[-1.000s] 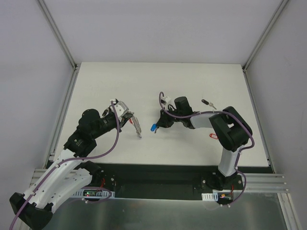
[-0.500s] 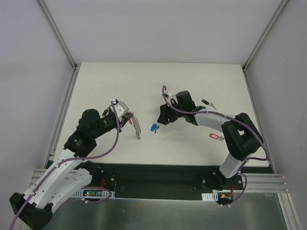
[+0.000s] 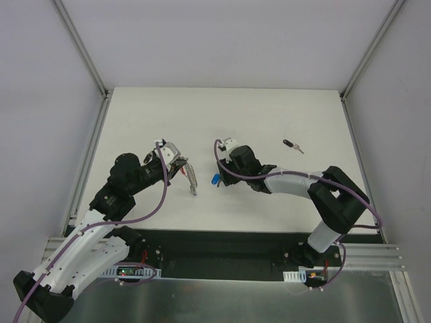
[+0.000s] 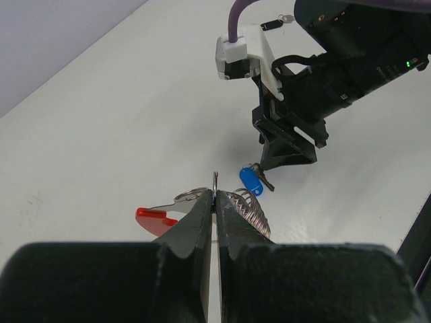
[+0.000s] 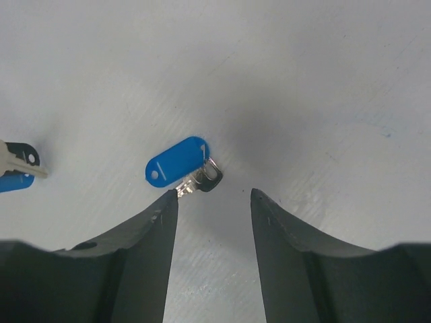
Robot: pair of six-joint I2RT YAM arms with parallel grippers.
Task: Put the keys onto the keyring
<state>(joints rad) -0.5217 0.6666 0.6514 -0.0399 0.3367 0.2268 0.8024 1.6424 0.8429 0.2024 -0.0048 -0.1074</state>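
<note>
From above, the left gripper was closed on the keyring, the only one there; the right gripper stood just over a blue key; one black key lay well apart on the table. In the left wrist view, the jaws pinched the keyring's silver ring, with its red band lying to the left. In the right wrist view, the right gripper was partly open and held nothing; one blue key lay just ahead of its tips.

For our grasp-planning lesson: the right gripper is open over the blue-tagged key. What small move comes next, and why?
Probably lower the right gripper and close on the blue key: it lies just ahead of the open jaws, and the left gripper grips the keyring.
</note>
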